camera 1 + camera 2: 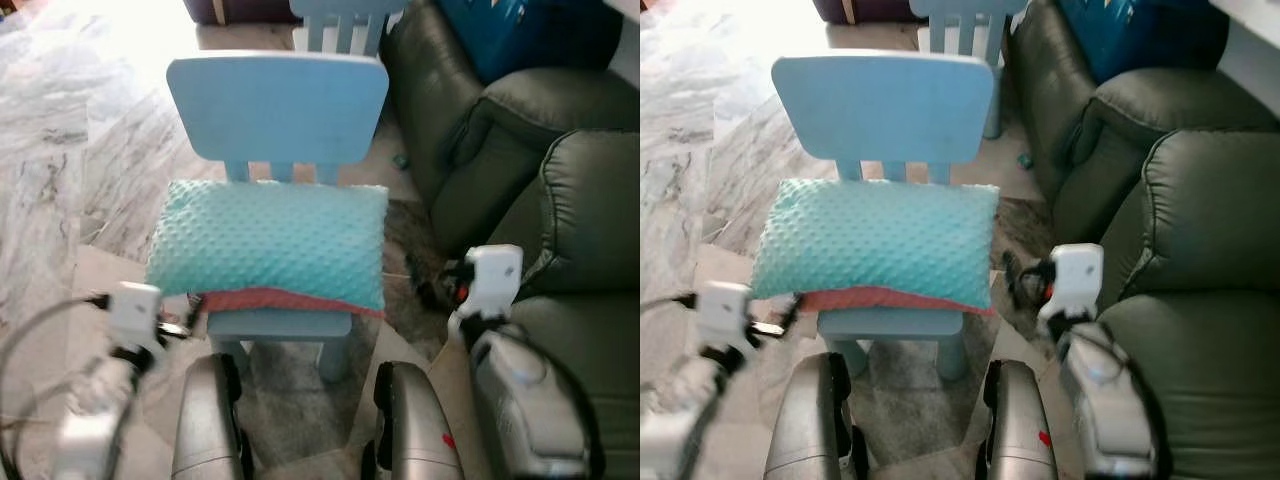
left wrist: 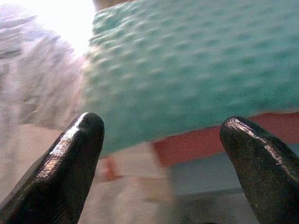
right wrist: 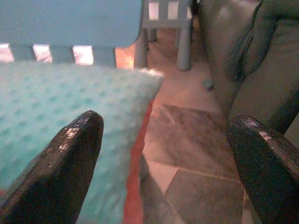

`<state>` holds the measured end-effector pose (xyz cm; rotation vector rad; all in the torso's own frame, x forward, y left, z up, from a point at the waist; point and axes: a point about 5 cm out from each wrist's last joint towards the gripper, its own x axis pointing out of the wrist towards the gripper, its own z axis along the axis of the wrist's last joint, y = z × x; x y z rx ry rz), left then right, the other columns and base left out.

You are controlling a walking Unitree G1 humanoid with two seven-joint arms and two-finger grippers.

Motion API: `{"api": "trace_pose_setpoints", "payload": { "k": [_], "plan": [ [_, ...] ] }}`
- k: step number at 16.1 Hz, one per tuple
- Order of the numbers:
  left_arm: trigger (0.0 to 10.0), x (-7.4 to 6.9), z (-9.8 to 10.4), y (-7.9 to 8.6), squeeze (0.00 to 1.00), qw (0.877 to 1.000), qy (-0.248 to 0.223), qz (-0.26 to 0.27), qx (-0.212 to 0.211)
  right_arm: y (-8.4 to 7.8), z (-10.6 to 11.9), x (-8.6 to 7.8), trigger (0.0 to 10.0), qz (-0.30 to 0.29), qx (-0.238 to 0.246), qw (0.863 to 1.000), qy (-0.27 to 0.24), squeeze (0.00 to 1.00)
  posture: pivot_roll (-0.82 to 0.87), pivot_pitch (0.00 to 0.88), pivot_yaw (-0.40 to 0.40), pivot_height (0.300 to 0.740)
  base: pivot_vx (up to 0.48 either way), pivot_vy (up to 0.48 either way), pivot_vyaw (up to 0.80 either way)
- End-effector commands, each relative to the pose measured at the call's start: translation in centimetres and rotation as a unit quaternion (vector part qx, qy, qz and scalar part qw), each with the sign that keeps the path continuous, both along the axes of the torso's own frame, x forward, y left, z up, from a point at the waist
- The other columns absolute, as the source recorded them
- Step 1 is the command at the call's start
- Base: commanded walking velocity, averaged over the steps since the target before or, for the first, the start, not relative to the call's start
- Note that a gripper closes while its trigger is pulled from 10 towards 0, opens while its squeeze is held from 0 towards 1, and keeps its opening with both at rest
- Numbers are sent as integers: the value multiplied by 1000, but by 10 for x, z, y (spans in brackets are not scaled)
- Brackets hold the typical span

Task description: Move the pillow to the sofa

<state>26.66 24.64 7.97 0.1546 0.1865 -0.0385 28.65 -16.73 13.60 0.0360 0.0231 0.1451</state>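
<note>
Teal pillow on a small blue chair, both grippers spread wide beside its ends.

The dark olive-green leather sofa (image 1: 560, 200) fills the robot's right side, with a blue cushion-like object (image 1: 520, 35) lying on its far seat. On the marbled grey stone floor (image 1: 60, 170) beside it stands a light-blue child's chair with a slatted back (image 1: 277, 105), and a second chair of the same blue (image 1: 340, 25) stands behind it. The teal dimpled-fabric pillow with a coral-red underside (image 1: 270, 240) lies flat across the near chair's seat, covering it and overhanging both sides. The left gripper (image 2: 161, 135) sits just beside the pillow's left end, fingers (image 2: 70, 158) wide apart with nothing between them. The right gripper (image 3: 163, 140) is near the pillow's right end, between pillow and sofa, fingers (image 3: 60, 163) likewise apart and holding nothing.
</note>
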Motion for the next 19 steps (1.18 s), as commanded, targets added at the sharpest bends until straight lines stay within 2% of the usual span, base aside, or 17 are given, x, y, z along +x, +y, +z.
{"api": "trace_pose_setpoints", "payload": {
  "k": [1,3,4,6,7,8,9,10,13,15,19],
  "plan": [
    [10000,3,1,17,0,999,2,33,16,-3,-1,1,10000,2,19,1000,11,0,-65,245,-29,542,0,0,0],
    [10000,10,12,36,0,997,-10,66,28,-1,4,1,10000,16,34,999,11,0,-67,253,-30,542,0,0,0],
    [10000,13,17,61,0,994,1,98,57,9,6,-3,10000,50,91,994,26,0,-68,273,-30,542,0,0,0],
    [10000,14,16,66,0,993,11,101,59,16,6,-5,10000,72,110,991,31,0,-73,280,-32,542,0,0,0],
    [10000,20,14,72,0,993,21,100,63,29,9,-8,10000,112,153,981,40,0,-76,285,-33,542,0,0,0],
    [10000,28,14,75,0,993,28,99,58,41,11,-9,10000,145,169,974,44,0,-76,288,-34,542,0,0,0],
    [10000,35,13,73,0,994,38,95,47,50,13,-10,10000,171,180,968,45,0,-73,288,-36,542,0,0,0],
    [10000,40,14,71,0,994,40,84,55,54,16,-10,10000,181,177,966,44,0,-80,289,-37,542,0,0,0],
    [10000,54,17,66,0,995,54,70,56,57,21,-8,10000,183,192,963,44,0,-95,289,-42,542,0,0,0],
    [10000,66,24,61,0,995,56,67,38,57,21,-14,10000,198,216,954,61,0,-109,293,-44,542,0,0,0],
    [10000,73,25,55,0,995,67,64,45,45,5,-20,10000,167,170,966,103,0,-138,307,-48,542,0,0,0]
  ]
}}
